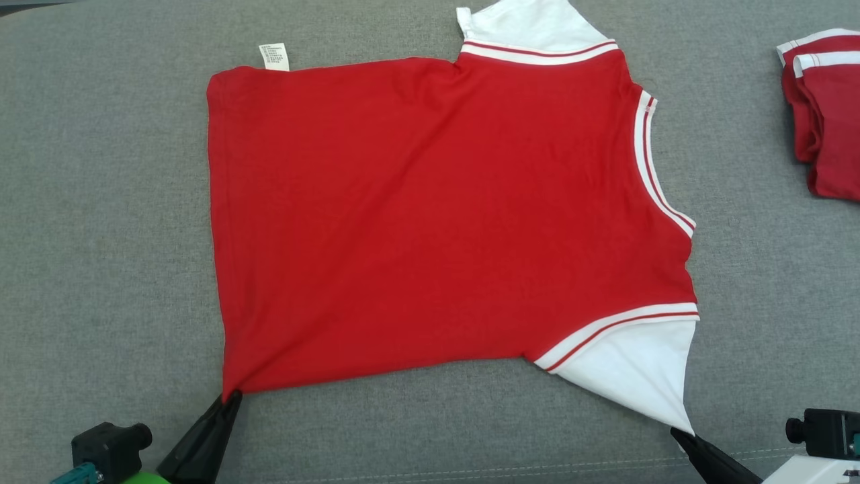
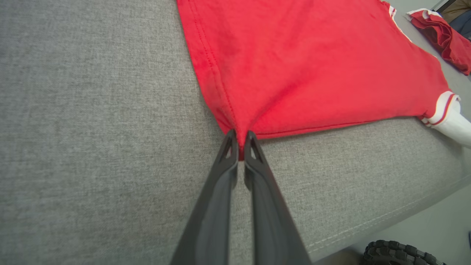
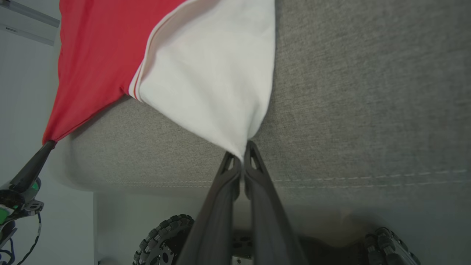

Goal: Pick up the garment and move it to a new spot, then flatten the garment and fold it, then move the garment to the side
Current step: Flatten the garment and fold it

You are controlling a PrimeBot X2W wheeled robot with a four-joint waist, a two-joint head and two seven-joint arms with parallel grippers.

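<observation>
The garment (image 1: pixel 437 222) is a red T-shirt with white sleeves, spread flat on the grey cushion (image 1: pixel 101 235), collar toward the right. My left gripper (image 1: pixel 232 396) is shut on its near-left hem corner, which the left wrist view shows pinched between the fingers (image 2: pixel 241 147). My right gripper (image 1: pixel 680 433) is shut on the tip of the near white sleeve (image 1: pixel 638 376); in the right wrist view that sleeve (image 3: pixel 213 81) is drawn to a point at the gripper (image 3: pixel 241 156). Both corners are stretched toward the cushion's near edge.
A second red and white garment (image 1: pixel 823 107) lies folded at the far right of the cushion. A white care label (image 1: pixel 274 56) sticks out at the shirt's far-left corner. The cushion's stitched front edge (image 1: pixel 537 464) runs just behind my grippers; wheels (image 3: pixel 162 239) show below it.
</observation>
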